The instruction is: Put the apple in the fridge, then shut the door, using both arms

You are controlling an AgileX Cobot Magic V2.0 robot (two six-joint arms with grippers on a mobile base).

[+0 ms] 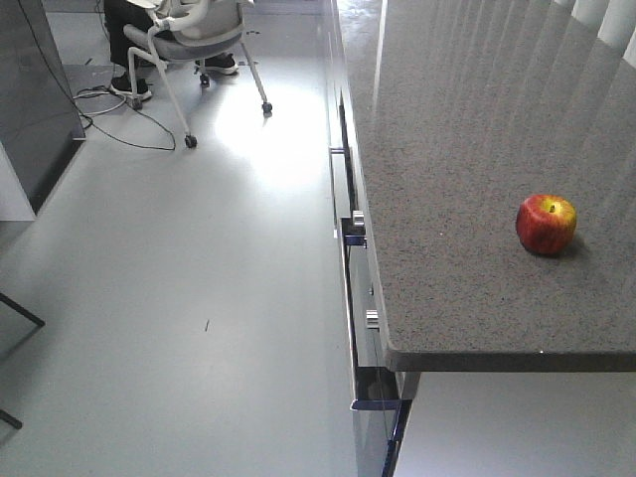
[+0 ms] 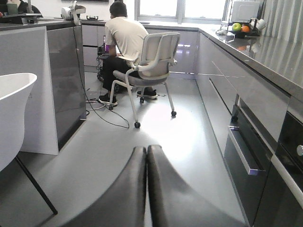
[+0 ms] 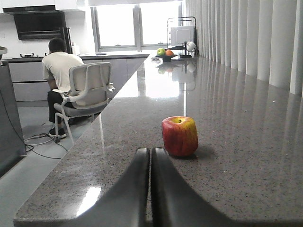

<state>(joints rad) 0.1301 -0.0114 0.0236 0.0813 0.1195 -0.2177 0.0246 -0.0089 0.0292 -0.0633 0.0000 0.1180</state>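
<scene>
Fingers (image 3: 140, 165) of the right gripper (image 3: 151, 150) are pressed together edge to edge, with nothing between them. They occupy the lower centre of the right wrist view, low over the speckled counter (image 3: 246, 156). Fingers (image 2: 136, 170) of the left gripper (image 2: 146, 148) are likewise pressed together and empty, at the lower centre of the left wrist view, above open floor (image 2: 189, 137).

Apple position: the apple (image 3: 180, 136) stands upright on the counter, just above and to the right of the right fingertips in that view, apart from them. In the front-facing view it sits at the right of the frame, near the lower edge of the counter. Neither gripper shows in that view.

Fridge position: no white interior, glass shelf or open door shows in any view. A dark-grey cabinet (image 2: 66, 80) stands at the left of the left wrist view. Whether it is the fridge cannot be told.

Task status (judgement):
1. No step is complete. The apple is not grasped and has not left the counter.
2. Left to do: spread the right fingers, grasp the apple, carry it to the fridge, set it inside, and close the door.
3. The right gripper is the better placed for the pick-up. The left is free for the door.
</scene>
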